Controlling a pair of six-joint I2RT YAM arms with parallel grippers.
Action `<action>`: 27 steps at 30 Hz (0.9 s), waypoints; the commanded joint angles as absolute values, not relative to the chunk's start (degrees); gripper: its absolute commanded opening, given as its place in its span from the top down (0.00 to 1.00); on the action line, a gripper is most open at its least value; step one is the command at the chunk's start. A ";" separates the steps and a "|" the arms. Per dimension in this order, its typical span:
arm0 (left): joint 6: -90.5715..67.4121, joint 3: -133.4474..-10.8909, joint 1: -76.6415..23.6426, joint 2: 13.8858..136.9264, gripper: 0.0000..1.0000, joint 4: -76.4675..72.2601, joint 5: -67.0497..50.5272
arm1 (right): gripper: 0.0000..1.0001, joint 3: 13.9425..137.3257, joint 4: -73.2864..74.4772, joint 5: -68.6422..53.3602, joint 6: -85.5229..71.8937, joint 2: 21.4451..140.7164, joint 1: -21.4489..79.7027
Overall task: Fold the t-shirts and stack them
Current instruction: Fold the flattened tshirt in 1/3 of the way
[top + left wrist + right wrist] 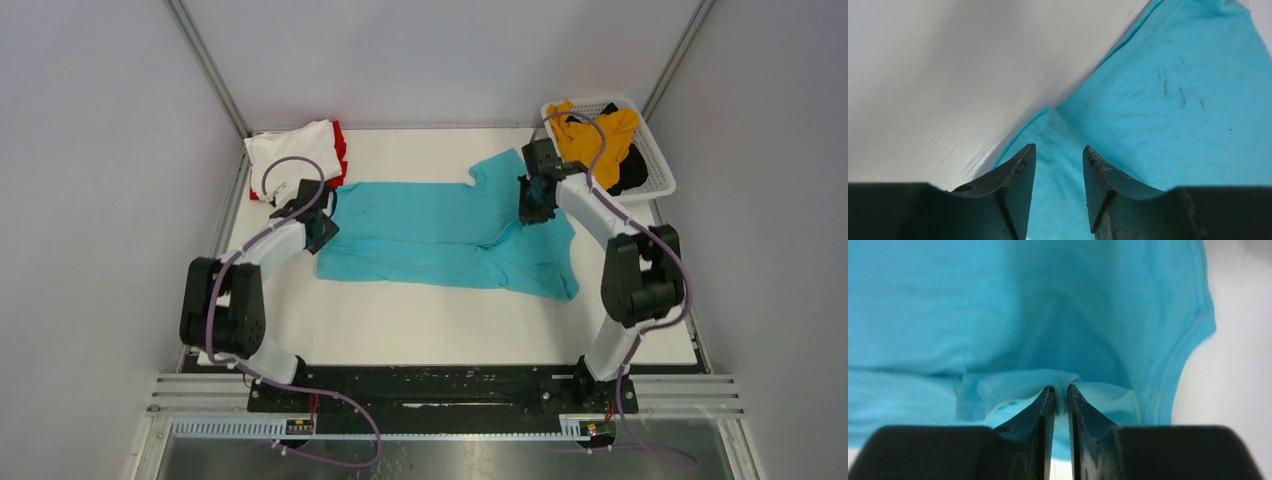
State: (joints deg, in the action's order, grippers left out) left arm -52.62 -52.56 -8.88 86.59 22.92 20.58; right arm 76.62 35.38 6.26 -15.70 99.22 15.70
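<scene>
The left pincer (322, 228) (1058, 147) sits low at the left-hand edge of the teal shirt (440, 225) (1158, 100). Its jaws stand apart with nothing between them but a view of cloth below. In the left wrist view, the shirt's hem runs off diagonally ahead of the pincer, with bare worktop (948, 75) to one side of the fingers and teal to the other.

The right pincer (535, 205) (1060, 388) is held above the same shirt, just short of its collar end. Its jaws are nearly together, leaving only a slim slit. A raised pleat of teal cloth (1023, 305) stands right at the tips, but whether they bite it or merely flank it I cannot tell. Beyond the tips the shirt lies smooth, and a curved seamed edge runs to one side with white worktop (1238, 365) past it.

The shirt lies spread flat between the two pincers (lengthwise across the worktop (420, 320)), reaching nearer the arm bases than either pincer.

Just beyond the left pincer, at the far corner, a folded white shirt (295, 150) lies on a red shirt (340, 145). Beyond and outward of the right pincer stands a basket (655, 150) holding a mustard shirt (600, 135) and a black shirt (628, 178).
</scene>
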 commanded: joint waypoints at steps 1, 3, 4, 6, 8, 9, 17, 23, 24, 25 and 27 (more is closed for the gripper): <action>-49.83 -59.78 -8.00 91.43 0.57 22.97 18.55 | 0.68 87.98 37.49 5.19 -13.38 107.42 13.34; -48.65 -61.14 -7.76 91.33 0.46 23.40 17.76 | 0.45 91.62 38.30 5.17 -13.82 109.86 12.53; -48.13 -61.37 -7.74 90.56 0.21 23.58 17.45 | 0.39 92.71 38.92 5.26 -13.95 110.24 12.42; -47.14 -61.25 -7.72 88.38 0.01 24.01 16.63 | 0.22 91.81 38.80 4.56 -14.03 108.89 12.40; -46.63 -59.60 -7.73 85.35 0.01 23.67 14.43 | 0.01 86.65 36.33 3.01 -14.72 105.35 12.46; -46.26 -58.14 -7.69 83.92 0.01 22.39 12.70 | 0.01 83.46 34.91 2.21 -15.25 103.15 12.40; -46.77 -48.17 -9.00 81.48 0.01 8.91 -6.36 | 0.00 59.26 16.20 -16.97 -23.77 91.73 15.44; -47.54 -49.14 -9.40 87.99 0.01 9.26 -8.09 | 0.01 68.16 14.10 -19.74 -27.33 103.52 18.70; -47.58 -49.07 -9.40 88.39 0.01 9.14 -8.02 | 0.00 70.03 13.78 -19.51 -28.09 105.95 18.80; -47.66 -48.98 -9.40 88.70 0.01 9.03 -7.96 | 0.00 72.86 13.52 -19.02 -28.47 108.17 18.87; -47.66 -48.85 -9.36 89.21 0.01 8.48 -8.07 | 0.00 77.55 13.58 -16.52 -28.85 112.15 18.90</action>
